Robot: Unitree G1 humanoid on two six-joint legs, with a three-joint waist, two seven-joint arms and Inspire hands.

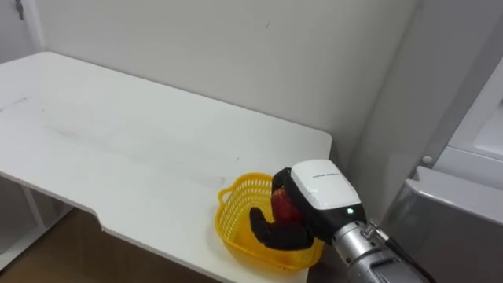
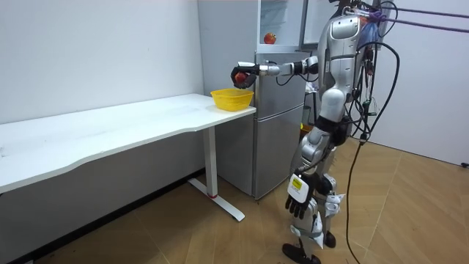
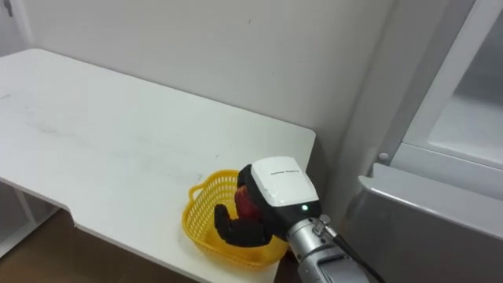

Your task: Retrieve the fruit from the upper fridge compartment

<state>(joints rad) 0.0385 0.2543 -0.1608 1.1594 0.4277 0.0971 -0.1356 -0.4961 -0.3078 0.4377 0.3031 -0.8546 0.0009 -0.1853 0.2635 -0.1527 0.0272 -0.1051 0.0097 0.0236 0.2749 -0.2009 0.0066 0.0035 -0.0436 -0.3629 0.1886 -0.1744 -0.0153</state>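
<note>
Yellow plastic mesh basket (image 1: 236, 206) stands at the near right corner of the white worktop (image 1: 118, 134), left of the grey fridge (image 2: 278, 110). Just above it, the right hand (image 1: 316, 185) curls its dark fingers round a red round fruit (image 1: 283, 206), perhaps an apple. The left hand (image 2: 298, 192) hangs beside the thigh, fingers loose.

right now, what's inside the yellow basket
In the yellow basket, the bare mesh on its left side holds nothing. The right hand, curled round a red fruit, hangs above it and covers the rest, so that part cannot be seen.
</note>
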